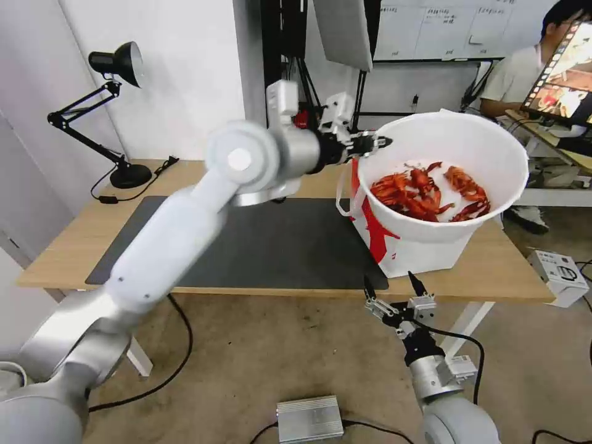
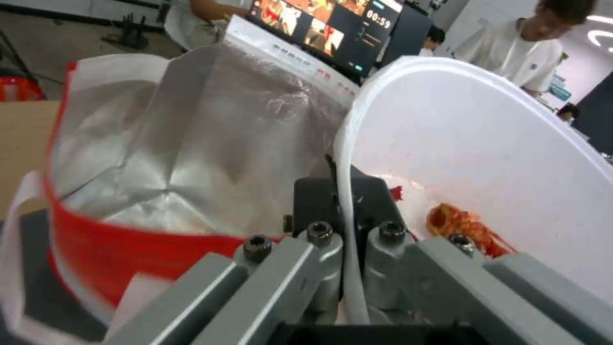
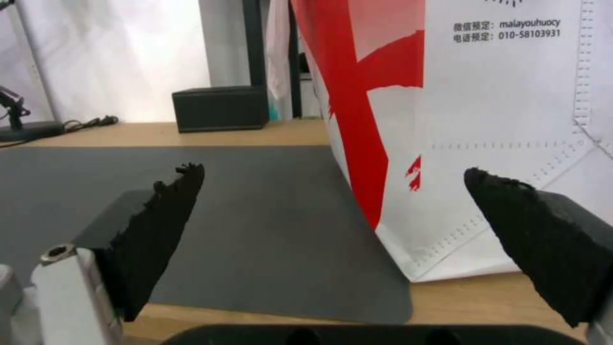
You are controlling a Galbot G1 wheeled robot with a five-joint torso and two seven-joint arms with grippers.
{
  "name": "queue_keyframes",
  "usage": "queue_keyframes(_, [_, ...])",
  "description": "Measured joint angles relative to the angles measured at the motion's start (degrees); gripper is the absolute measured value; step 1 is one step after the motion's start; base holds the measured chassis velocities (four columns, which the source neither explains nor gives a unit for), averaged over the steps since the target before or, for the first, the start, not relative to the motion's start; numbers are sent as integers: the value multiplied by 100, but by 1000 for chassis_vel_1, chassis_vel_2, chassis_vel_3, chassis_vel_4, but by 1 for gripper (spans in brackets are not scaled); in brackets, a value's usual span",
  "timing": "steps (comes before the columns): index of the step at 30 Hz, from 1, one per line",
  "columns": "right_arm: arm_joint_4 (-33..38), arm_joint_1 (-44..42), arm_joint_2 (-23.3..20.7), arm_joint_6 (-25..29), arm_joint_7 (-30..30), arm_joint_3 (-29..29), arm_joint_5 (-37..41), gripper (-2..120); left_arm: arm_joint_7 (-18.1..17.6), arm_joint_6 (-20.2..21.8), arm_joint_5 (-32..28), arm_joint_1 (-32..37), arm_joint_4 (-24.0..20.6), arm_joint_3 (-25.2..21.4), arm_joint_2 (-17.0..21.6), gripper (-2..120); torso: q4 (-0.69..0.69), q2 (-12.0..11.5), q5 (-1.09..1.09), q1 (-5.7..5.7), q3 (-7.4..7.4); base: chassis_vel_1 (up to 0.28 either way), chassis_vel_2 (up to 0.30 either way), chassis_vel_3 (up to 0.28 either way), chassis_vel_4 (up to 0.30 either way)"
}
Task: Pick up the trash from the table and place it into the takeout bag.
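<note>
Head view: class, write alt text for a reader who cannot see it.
The left gripper pinches the rim of a white bowl of red crayfish shells, held over the takeout bag on the table. The right gripper hangs open below the table's front edge.

head view: high, looking down across the table [image 1: 74, 246]
left wrist view: close over the takeout bag [image 2: 191, 143] mouth
right wrist view: low, near table edge, facing the bag's side
shared: takeout bag

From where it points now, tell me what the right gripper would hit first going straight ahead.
Probably the takeout bag: the open right gripper faces its lower corner across the mat, though depth is unclear.
</note>
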Motion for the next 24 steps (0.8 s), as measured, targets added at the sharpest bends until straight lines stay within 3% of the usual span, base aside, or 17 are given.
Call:
queue_keyframes(9, [0,0,0,0,0,0,0,100,-17,-32,81,-731,797,290,-584,0,0,0,0,0,-1,0,0,0,0])
queue_keyframes(24, [0,0,0,0,0,0,0,100,-284,-465,453,-1113,2043,380,-1597,0,0,0,1,-1,0,0,0,0,0])
